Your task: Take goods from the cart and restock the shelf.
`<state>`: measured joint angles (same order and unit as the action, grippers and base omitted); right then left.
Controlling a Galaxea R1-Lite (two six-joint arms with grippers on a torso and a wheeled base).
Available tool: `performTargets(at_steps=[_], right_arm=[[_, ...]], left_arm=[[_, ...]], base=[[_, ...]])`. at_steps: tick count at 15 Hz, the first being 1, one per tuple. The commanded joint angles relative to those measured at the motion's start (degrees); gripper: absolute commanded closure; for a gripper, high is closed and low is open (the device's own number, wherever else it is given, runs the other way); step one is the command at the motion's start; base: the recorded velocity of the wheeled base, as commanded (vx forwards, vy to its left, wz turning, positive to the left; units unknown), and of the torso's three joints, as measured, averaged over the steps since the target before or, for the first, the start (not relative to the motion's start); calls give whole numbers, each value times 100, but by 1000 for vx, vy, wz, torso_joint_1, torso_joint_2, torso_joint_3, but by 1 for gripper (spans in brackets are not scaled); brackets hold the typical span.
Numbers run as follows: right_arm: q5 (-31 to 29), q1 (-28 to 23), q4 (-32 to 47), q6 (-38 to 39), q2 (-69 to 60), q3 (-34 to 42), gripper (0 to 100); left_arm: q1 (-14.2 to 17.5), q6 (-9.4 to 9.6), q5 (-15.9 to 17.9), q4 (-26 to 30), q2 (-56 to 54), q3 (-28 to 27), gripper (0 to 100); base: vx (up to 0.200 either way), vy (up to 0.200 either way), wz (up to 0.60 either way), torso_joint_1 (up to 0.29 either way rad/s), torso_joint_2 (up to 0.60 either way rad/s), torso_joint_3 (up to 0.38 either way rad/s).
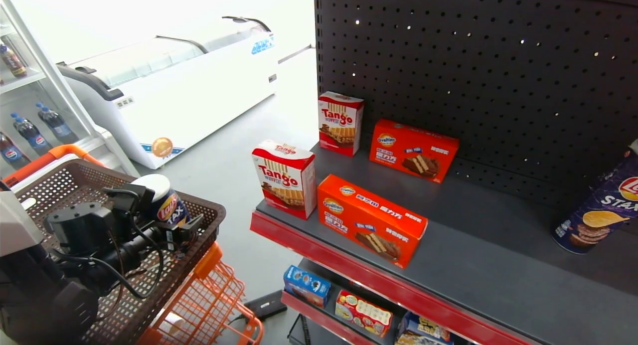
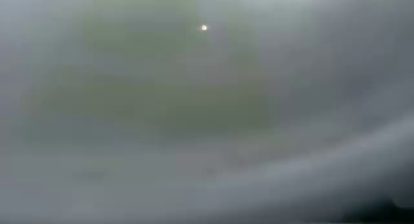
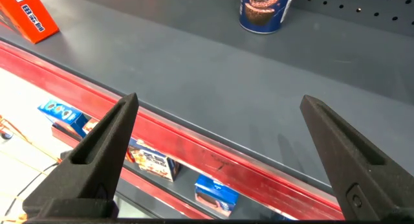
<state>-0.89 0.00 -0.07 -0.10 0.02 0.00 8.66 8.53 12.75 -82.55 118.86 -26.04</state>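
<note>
The left pincer (image 1: 160, 211) sits over the cart (image 1: 213, 211), well left of the shelf (image 1: 473, 225), its fingers still open around a blue chip can (image 1: 168, 205) with a white lid — the can is tilted above the brown basket. The right pincer (image 3: 218, 102) hangs spread wide above the shelf's red front edge. A second chip can (image 1: 598, 213) leans at the shelf's right end — wafer boxes (image 1: 286, 178) and orange boxes (image 1: 371, 220) stand at its left.

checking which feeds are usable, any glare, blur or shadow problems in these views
Head view: glare washes out the freezer at upper left; the shelf is evenly lit. Left wrist view: grey haze with one bright dot, perhaps the chip can in the left end effector crowding the lens. Right wrist view: sharp, open right end effector, faint shadow on the shelf.
</note>
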Motion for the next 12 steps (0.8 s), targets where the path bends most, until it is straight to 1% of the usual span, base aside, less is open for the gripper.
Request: performTargets(at_steps=[1,3,5,6,7,9,10,11,12], right_arm=[[-8,0,-1,1,6,0,0],[1,0,-1,-8,6,0,0],[-8,0,-1,1,6,0,0],[-8,0,-1,1,6,0,0],[-8,0,-1,-8,6,0,0],[-8,0,-1,-8,6,0,0],[1,0,-1,1,6,0,0],[-8,0,-1,-8,6,0,0],[-8,0,-1,-8,6,0,0]], left_arm=[[13,52,-45,3,59,-94,100],[13,52,-53,3,59,-103,100],[-4,113,-80,-59,32,-156,100],[5,193,-89,-121,23,-112,100],[13,210,-97,-121,-3,-94,100],[101,175,-133,-33,-372,-209,100],[119,166,-159,73,-645,-349,100],[101,184,-185,477,-1172,-543,100],[92,184,-177,653,-1436,-587,100]], base=[[0,0,0,0,0,0],[0,0,0,0,0,0],[0,0,0,0,0,0],[0,0,0,0,0,0],[0,0,0,0,0,0],[0,0,0,0,0,0],[0,0,0,0,0,0],[0,0,0,0,0,0],[0,0,0,0,0,0]])
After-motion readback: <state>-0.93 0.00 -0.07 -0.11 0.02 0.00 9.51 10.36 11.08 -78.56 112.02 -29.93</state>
